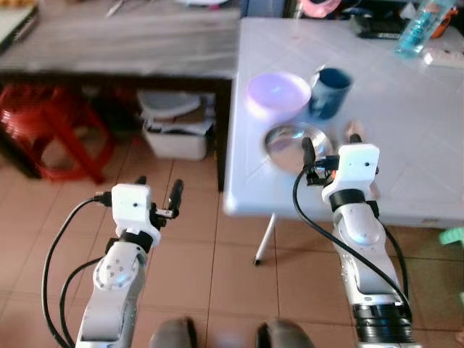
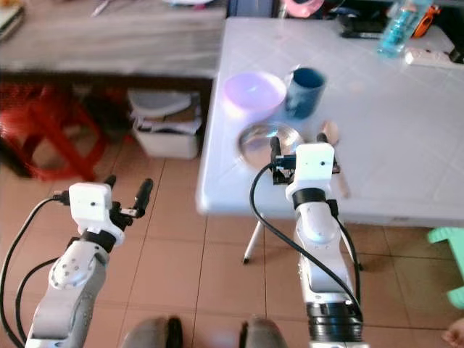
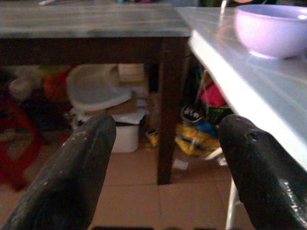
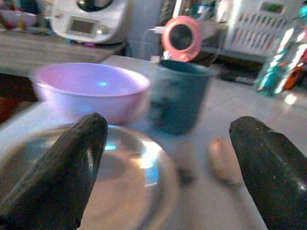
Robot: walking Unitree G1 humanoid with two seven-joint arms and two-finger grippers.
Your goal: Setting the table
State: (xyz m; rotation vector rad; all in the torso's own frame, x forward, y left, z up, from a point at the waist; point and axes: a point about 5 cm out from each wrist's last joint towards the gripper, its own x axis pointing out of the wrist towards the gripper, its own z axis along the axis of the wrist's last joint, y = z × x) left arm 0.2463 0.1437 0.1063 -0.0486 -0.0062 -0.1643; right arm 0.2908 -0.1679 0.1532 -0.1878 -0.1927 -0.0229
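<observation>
On the white table [image 1: 406, 130] stand a purple bowl [image 1: 278, 94], a dark blue mug [image 1: 330, 90] and a steel plate [image 1: 293, 145] near the front edge. A wooden spoon [image 1: 354, 133] lies right of the plate. My right gripper [image 1: 330, 148] hovers open just above the plate's near side, one finger [image 4: 62, 177] over the plate and the other beside the spoon [image 4: 223, 160]. My left gripper [image 1: 158, 187] hangs open over the floor, left of the table, holding nothing. In the left wrist view the bowl [image 3: 273, 28] sits above the table edge.
A dark wooden table [image 1: 123, 43] stands to the left, its leg [image 3: 168, 96] close to the white table. Under it are a white bin [image 1: 174, 134] and a red stool [image 1: 51, 130]. A water bottle [image 1: 420, 29] stands at the far right; a green stool [image 1: 453, 235] is nearby.
</observation>
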